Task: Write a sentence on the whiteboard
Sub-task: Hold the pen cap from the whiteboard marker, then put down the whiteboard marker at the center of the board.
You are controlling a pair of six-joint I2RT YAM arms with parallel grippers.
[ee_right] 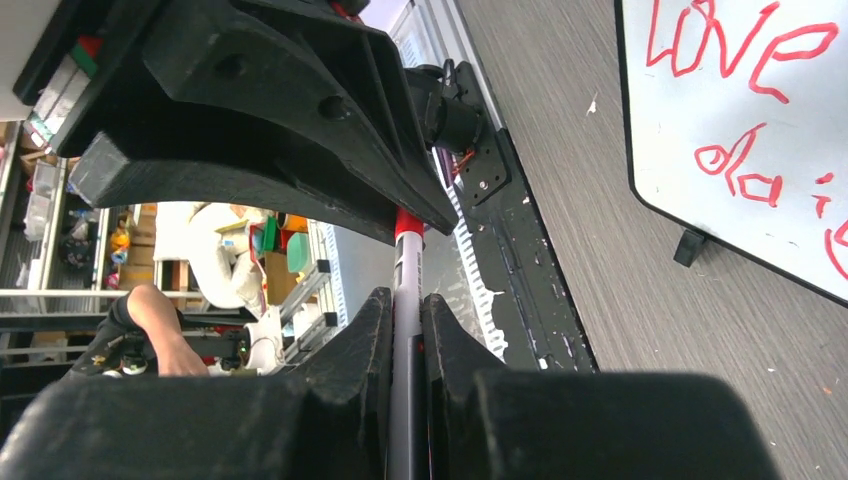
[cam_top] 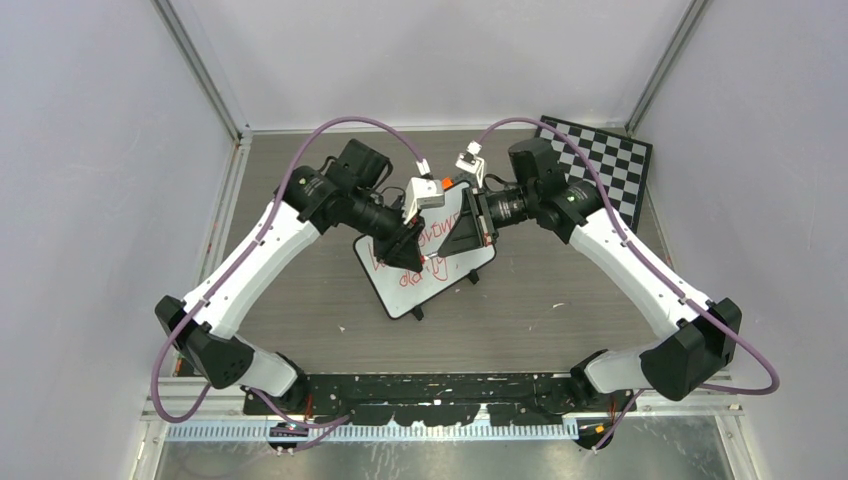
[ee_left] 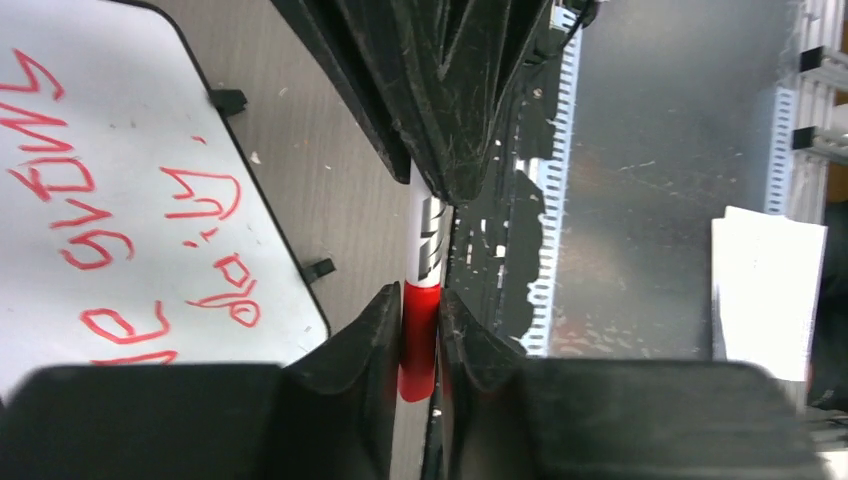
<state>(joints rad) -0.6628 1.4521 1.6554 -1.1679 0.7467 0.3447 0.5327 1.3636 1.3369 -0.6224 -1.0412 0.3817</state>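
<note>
**A:** Where is the whiteboard [cam_top: 458, 268]?

**B:** Flat on the grey surface [cam_top: 300, 300], about in the middle and turned at an angle to the edges. Both arms reach in over it from either side.

**A:** Is anything written on it?

**B:** Yes, the sentence [ee_left: 120, 210] is there in red, in two lines. It reads roughly "love grows" above and "daily" below.

**A:** What is the left gripper [ee_left: 420, 300] doing?

**B:** Its fingers are clenched on the red cap [ee_left: 418, 345] of a marker [ee_left: 428, 235], one on each side.

**A:** And the right gripper [ee_right: 405, 300]?

**B:** It is closed around the marker's pale barrel, facing the left one tip to tip. The marker runs straight between the two grippers, above the near part of the board rather than on it.

**A:** Does the pen tip show?

**B:** No, I cannot tell whether the cap is fully seated, as the fingers hide the join.

**A:** Anything else on the surface?

**B:** A black-and-white chessboard [cam_top: 610, 165] lies at the far right corner, apart from the whiteboard.
</note>
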